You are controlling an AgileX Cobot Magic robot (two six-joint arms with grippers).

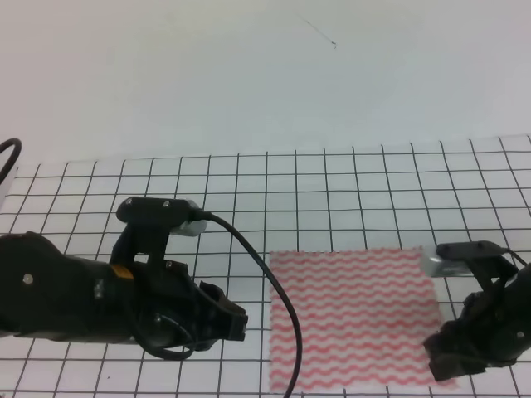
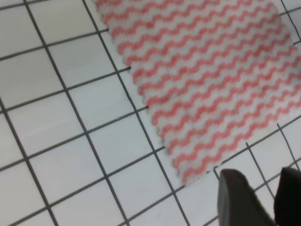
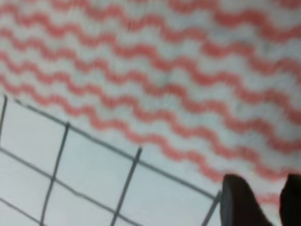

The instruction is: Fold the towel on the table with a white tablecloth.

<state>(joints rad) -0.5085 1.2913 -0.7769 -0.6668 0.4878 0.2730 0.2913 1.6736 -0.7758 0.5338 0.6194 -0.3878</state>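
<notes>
Right gripper at towel edge — left gripper beside it

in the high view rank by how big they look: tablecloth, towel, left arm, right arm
1. tablecloth, spans the whole width
2. left arm and towel: they cover similar areas, and the arm sits nearer the camera, so I won't rank them
3. right arm, partly cut off at the frame edge

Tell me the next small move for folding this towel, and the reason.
Probably lower the right tool onto the towel's near right corner and pinch it. The towel lies flat and unfolded on the tablecloth, that tool already hovers at its corner, while the left tool sits beside its left edge, not touching.
</notes>
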